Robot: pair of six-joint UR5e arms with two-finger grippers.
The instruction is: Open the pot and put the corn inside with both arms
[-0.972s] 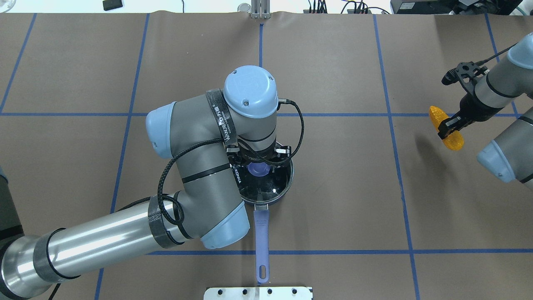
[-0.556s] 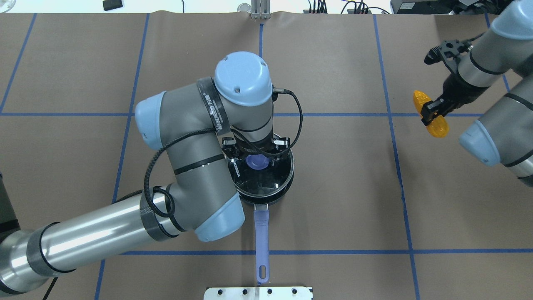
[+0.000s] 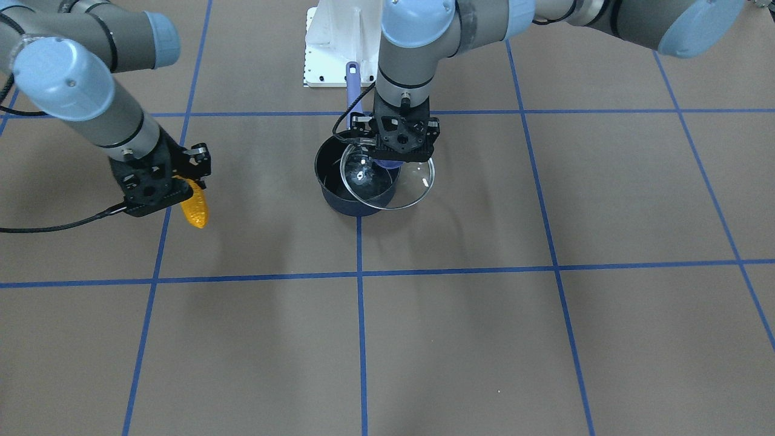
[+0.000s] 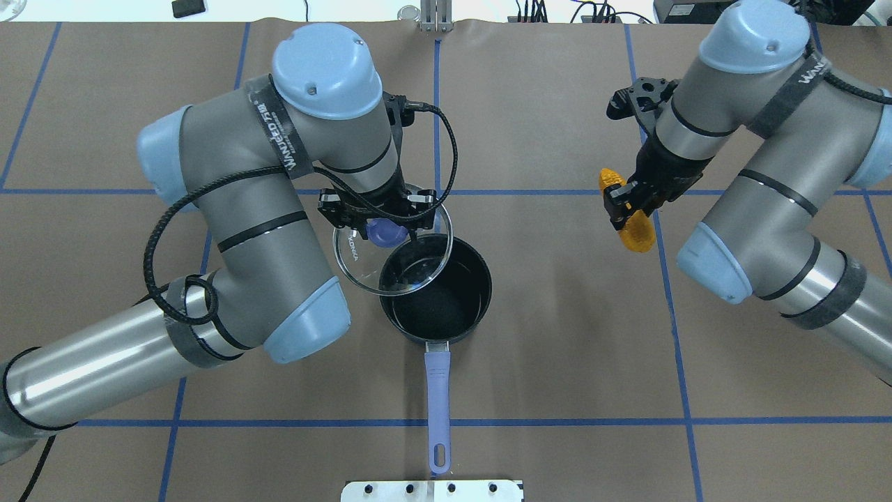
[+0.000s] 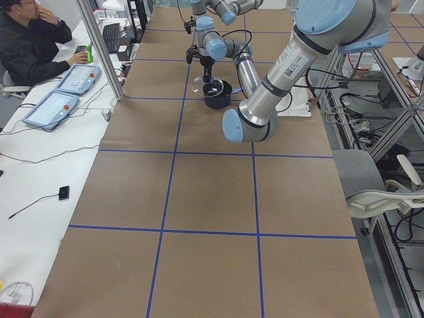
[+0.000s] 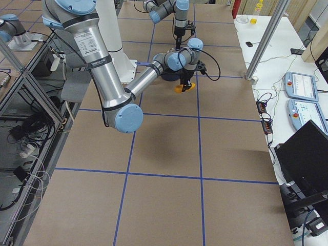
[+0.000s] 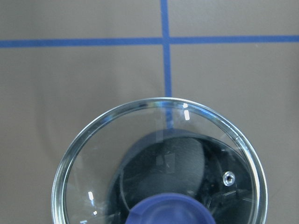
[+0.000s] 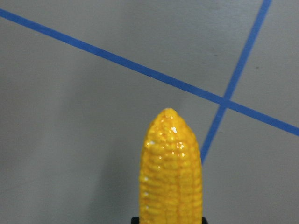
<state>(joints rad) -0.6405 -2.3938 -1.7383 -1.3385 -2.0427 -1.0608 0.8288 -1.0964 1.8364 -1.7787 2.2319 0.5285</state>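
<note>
Hanging over the middle of the brown paper-covered bench (image 4: 557,348), the left tool (image 4: 382,222) is clamped on the purple knob of a round glass lid (image 4: 357,265). It holds the lid about level and clear of the pan, offset toward the bench's left end and far edge. In the overhead view a good part of the lid, its near right side, overlaps the mouth.

Just right of it, the small dark navy saucepan (image 4: 486,293) with a black inside stands on the bench. Its long lavender handle (image 4: 437,390) points at the robot's edge, and most of its mouth is uncovered and empty.

Well apart, toward the right end, the right tool (image 4: 622,203) is closed across the middle of the yellow-orange bumpy corn cob (image 4: 637,233), carried in the air. The cob's long axis runs roughly from the far edge to the robot's edge, slightly slanted.

From the corn, the pan lies toward the left end and a little toward the robot's edge. The approach looks open on the mouth's right side, away from the lid.
</note>
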